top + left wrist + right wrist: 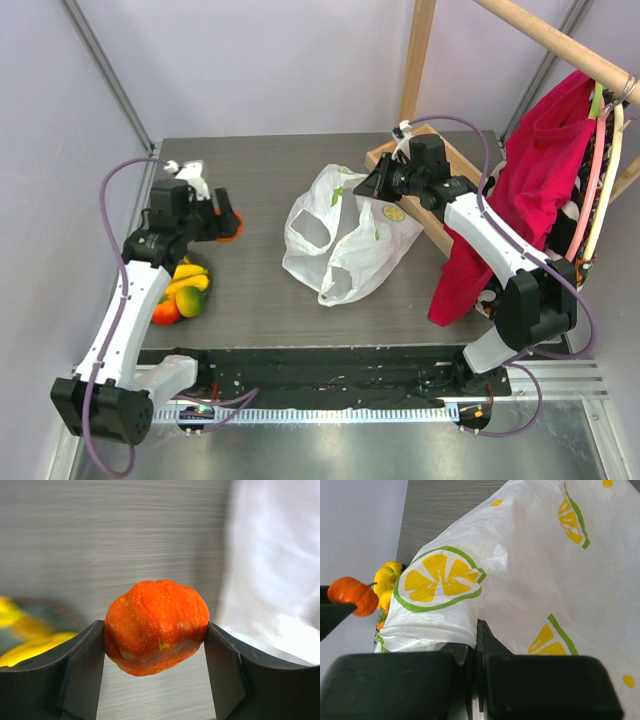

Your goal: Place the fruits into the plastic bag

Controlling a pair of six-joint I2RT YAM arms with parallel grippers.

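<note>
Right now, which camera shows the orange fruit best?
Left wrist camera: the orange fruit fills the middle, pinched between the jaws. From the top, only a sliver peeks past the left gripper; the right wrist shows it tiny, far left.

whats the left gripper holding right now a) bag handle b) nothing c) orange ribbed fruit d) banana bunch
c: in the left wrist view the orange ribbed fruit sits clamped in the left gripper, touched on both sides and lifted off the table.
</note>
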